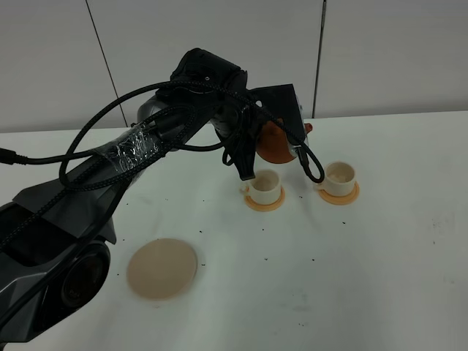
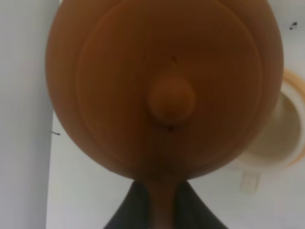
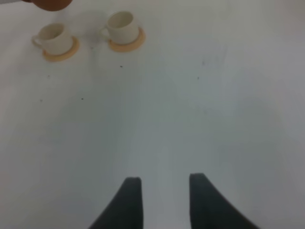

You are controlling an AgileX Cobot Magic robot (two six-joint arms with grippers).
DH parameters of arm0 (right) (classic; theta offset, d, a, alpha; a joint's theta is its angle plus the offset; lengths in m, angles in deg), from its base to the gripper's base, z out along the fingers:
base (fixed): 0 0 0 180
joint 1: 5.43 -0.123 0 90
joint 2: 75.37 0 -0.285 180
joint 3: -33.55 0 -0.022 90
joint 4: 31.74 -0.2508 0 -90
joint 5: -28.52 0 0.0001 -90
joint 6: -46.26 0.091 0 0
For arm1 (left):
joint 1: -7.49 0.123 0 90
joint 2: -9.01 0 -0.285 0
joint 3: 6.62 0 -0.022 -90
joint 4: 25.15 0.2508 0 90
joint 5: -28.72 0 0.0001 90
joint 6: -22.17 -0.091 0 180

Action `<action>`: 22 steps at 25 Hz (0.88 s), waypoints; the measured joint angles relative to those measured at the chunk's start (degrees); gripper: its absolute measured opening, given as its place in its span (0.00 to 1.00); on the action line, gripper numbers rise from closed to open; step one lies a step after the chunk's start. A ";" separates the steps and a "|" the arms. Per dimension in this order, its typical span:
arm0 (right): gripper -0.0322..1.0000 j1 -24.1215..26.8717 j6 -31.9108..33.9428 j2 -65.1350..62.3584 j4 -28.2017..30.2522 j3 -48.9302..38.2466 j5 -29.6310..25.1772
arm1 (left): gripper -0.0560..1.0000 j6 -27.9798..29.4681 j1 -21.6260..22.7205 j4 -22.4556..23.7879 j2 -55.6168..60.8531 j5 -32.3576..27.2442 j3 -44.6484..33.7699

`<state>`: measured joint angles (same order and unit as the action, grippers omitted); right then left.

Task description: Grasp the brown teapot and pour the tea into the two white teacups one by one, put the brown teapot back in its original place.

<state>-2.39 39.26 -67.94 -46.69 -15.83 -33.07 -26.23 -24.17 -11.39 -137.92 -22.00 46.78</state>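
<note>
Left wrist view, left jaws gripping brown teapot, right jaws parted

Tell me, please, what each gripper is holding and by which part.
The left gripper holds the brown teapot by its loop handle; the right gripper is open and holds nothing.

**How things are lying**

The teapot is hanging just behind the left cup. That cup and the right cup are sitting side by side on saucers. The coaster is lying well apart, front left on the surface.
</note>
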 joint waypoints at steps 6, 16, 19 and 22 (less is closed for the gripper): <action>0.26 0.00 0.00 0.00 0.00 0.00 0.00 | 0.22 -3.31 0.00 0.06 0.00 2.05 0.00; 0.26 0.00 0.00 0.00 0.00 0.00 0.00 | 0.22 -4.10 -0.07 0.01 0.00 4.73 0.00; 0.26 0.00 0.00 0.00 0.00 0.00 0.00 | 0.22 -4.36 -0.59 0.07 0.00 4.74 0.00; 0.26 0.00 0.05 0.00 0.00 0.00 0.00 | 0.22 -5.55 -1.53 0.07 0.00 5.05 0.00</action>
<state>-2.39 39.31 -67.94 -46.69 -15.83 -33.07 -31.78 -25.69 -11.33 -137.92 -16.95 46.78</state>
